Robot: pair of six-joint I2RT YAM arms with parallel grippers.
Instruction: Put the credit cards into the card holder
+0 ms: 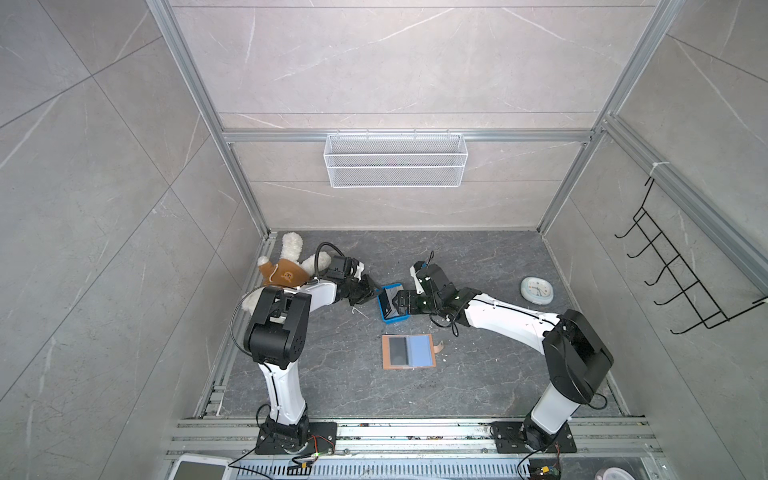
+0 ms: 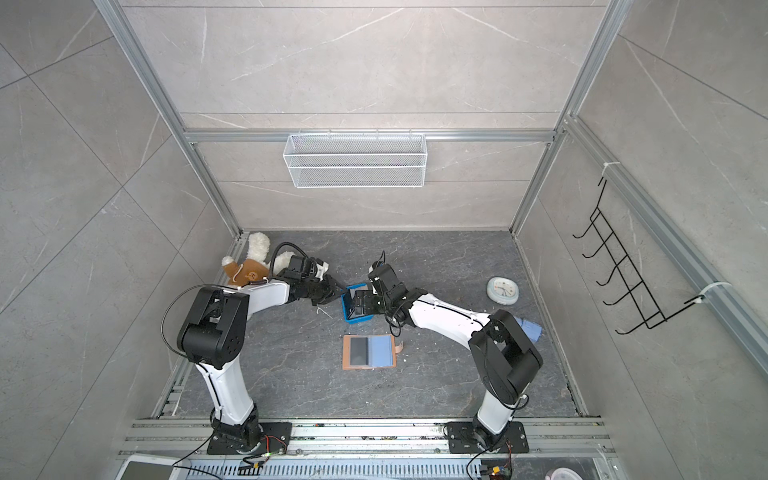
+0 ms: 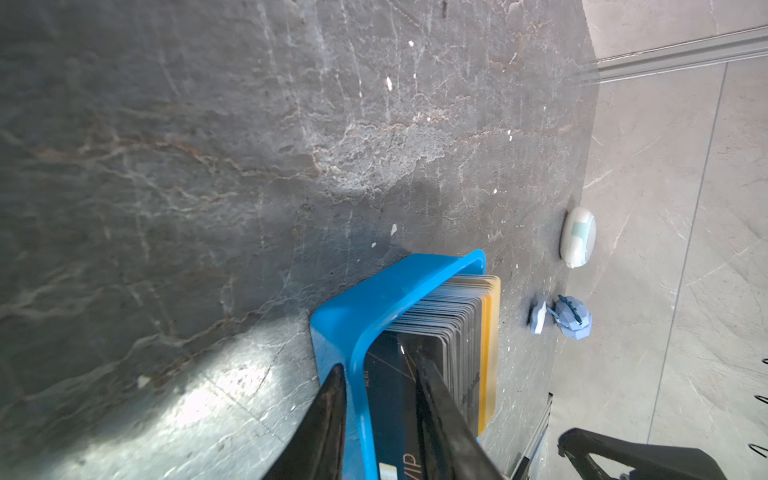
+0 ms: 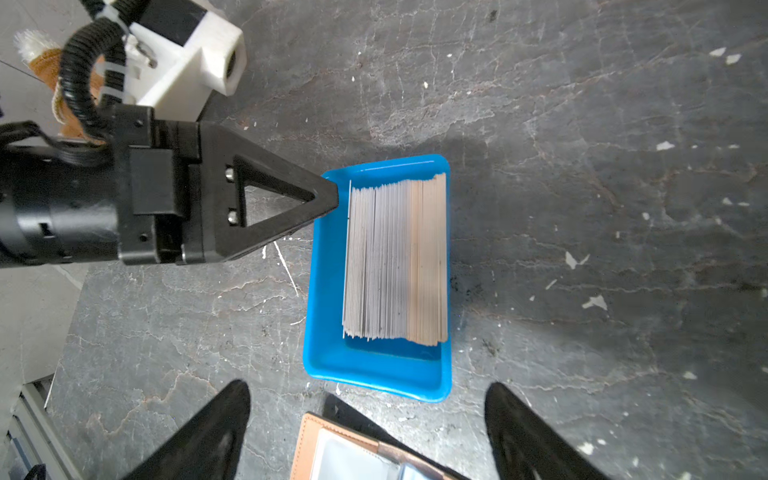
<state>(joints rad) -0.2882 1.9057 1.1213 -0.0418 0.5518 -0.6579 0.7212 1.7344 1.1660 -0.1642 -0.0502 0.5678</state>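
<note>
1 blue tray (image 4: 328,270) mid-table holds 1 stack of cards (image 4: 395,257) stood on edge, too many to count. Most are grey, some tan at the right end, and 1 dark VIP card (image 3: 388,399) at the left end.

L gripper (image 3: 376,361): jaws narrowly apart, one above the other at tray's left wall, that VIP card beyond the tips; can't tell if pinching.

R gripper (image 4: 368,388): jaws wide apart, empty, hovering above tray.

1 holder (image 1: 409,351) lies open flat just near of tray, 1 dark card in its left sleeve.

Also 1 clock (image 1: 537,289) far right, 1 plush (image 1: 286,266) far left, 1 wire basket (image 1: 395,160) on back wall.
</note>
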